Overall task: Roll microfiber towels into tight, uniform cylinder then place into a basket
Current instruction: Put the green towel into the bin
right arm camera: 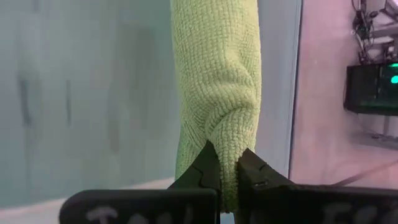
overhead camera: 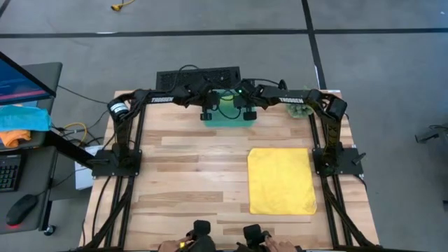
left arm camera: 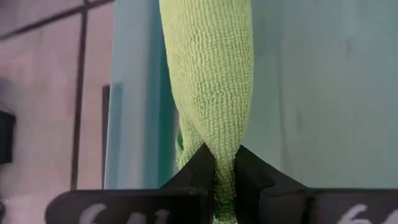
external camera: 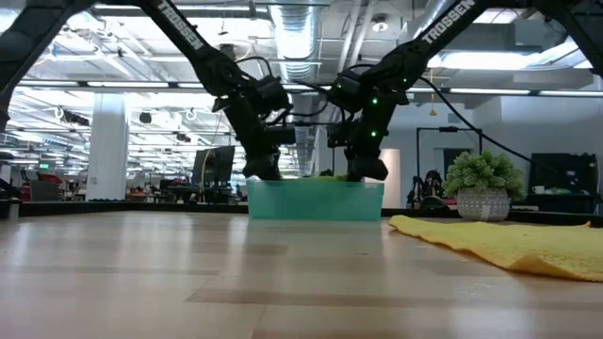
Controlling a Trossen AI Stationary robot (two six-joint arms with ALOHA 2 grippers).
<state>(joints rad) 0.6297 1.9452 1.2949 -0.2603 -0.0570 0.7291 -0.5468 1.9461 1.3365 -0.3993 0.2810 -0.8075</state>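
Note:
The light green towel (left arm camera: 211, 81), rolled into a cylinder, is over the teal basket (external camera: 316, 200) at the table's far middle; it also shows in the right wrist view (right arm camera: 217, 81). My left gripper (left arm camera: 225, 163) is shut on one end of the roll and my right gripper (right arm camera: 229, 163) on the other end. In the high view both grippers, the left (overhead camera: 208, 112) and the right (overhead camera: 248, 112), stand over the basket (overhead camera: 227, 117). The yellow towel (overhead camera: 281, 180) lies flat on the table's right half. My left gripper pinches the roll's end (left arm camera: 224, 149) between its two fingers, coming from above and pointing down into the basket. The cloth bunches narrow at the fingers. My right gripper pinches the roll's other end (right arm camera: 229, 146) between its two fingers, from above, pointing down. The cloth folds in at the fingers.
A black grille panel (overhead camera: 198, 77) lies behind the basket. A small potted plant (external camera: 482, 185) stands at the far right corner. Bare wood lies across the table's left half and middle (overhead camera: 189, 182). A person's hands (overhead camera: 175, 245) show at the near edge.

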